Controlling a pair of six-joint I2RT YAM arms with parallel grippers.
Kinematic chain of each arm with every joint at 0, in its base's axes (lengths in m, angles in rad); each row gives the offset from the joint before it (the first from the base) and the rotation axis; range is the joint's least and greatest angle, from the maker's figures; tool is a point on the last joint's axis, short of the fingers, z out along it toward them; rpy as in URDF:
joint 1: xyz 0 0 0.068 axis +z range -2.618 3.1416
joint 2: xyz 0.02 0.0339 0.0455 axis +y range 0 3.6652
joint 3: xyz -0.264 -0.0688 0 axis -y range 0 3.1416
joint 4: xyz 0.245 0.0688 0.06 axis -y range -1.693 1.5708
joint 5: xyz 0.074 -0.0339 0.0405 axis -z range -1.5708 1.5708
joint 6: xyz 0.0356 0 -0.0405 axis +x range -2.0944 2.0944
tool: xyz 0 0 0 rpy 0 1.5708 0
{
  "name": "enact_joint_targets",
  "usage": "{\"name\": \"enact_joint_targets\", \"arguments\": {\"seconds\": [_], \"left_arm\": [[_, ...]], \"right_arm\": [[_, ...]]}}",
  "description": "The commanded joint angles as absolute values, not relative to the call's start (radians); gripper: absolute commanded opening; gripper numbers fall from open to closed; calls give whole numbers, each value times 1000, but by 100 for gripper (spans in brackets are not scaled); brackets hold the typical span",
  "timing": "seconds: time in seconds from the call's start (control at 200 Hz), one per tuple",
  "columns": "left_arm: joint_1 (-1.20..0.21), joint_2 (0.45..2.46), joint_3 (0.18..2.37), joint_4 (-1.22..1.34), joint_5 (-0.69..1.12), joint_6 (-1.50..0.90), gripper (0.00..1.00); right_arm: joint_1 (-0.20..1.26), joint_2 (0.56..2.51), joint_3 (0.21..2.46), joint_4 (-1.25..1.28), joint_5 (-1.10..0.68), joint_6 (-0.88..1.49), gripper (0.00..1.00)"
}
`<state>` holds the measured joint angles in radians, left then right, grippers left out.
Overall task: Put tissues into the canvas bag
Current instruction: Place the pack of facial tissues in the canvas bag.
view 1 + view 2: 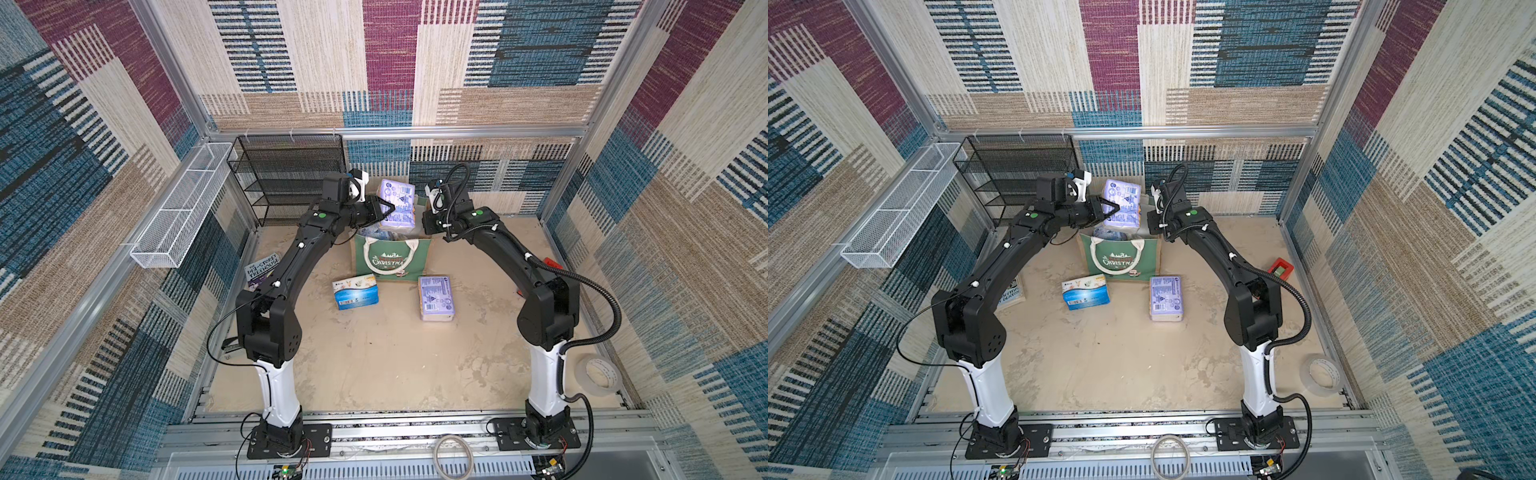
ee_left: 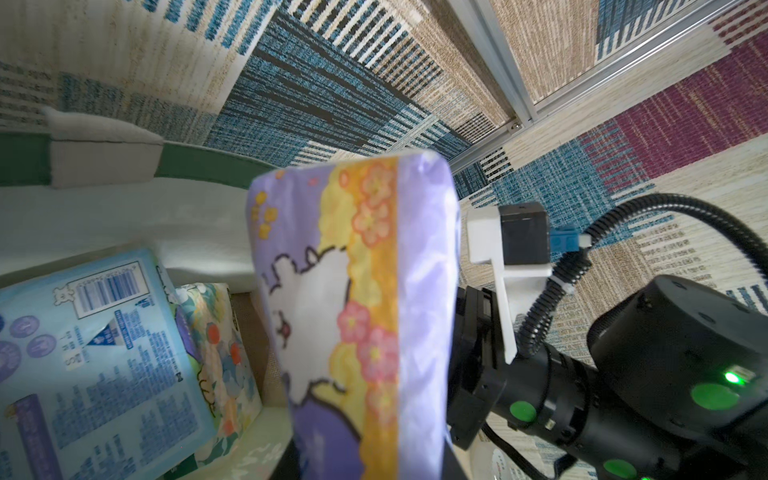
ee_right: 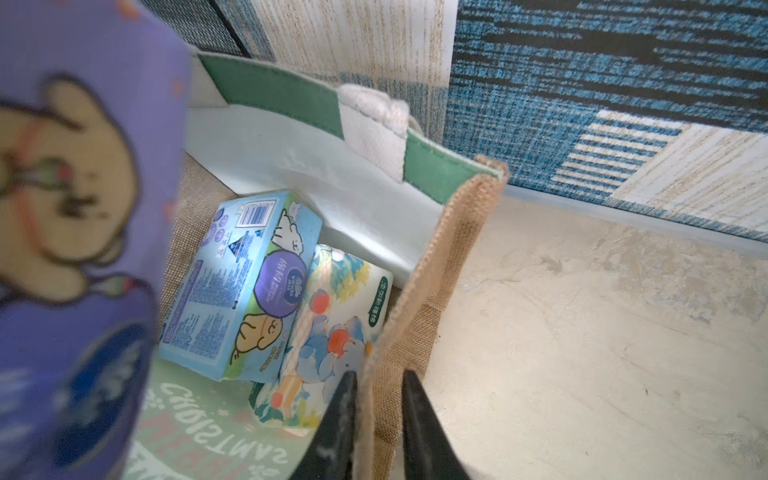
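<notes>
- Table (image 1: 395, 365): sandy top, task items toward far centre.
- Canvas bag (image 1: 419, 266): upright at far centre, mouth open, green front facing near side.
- My left tool (image 1: 384, 210): clamped on held lavender pack (image 1: 401, 195); pack stands on end over bag mouth.
- My right tool (image 3: 378, 424): jaws straddle bag's right jute wall at rim. Gap narrow; cannot tell if wall is pinched.
- Inside bag: light blue pack (image 3: 232, 282) touching cartoon-print pack (image 3: 332, 324).
- On table just near of bag: blue-white pack (image 1: 355, 293) at left, second lavender pack (image 1: 435, 298) at right, apart.
</notes>
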<state>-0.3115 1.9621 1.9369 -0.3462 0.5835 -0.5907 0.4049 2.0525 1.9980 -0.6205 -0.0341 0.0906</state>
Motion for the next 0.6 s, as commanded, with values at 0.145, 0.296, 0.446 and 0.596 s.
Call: {"name": "enact_joint_targets", "arguments": {"seconds": [0.145,0.296,0.446,0.596], "left_arm": [[-335,2049,2033,-423,595,-553,29],[-341,2086,2048,-436,591,-563,29],[-349,2135,2083,-464,591,-564,29],[-351,2190,2115,-476,604,-583,28]], "right_arm": [[405,2040,1994,-594,-24,97,22],[403,2042,1994,-588,-24,97,22],[403,2037,1990,-583,-26,99,21],[403,2030,1985,-575,-31,102,21]]}}
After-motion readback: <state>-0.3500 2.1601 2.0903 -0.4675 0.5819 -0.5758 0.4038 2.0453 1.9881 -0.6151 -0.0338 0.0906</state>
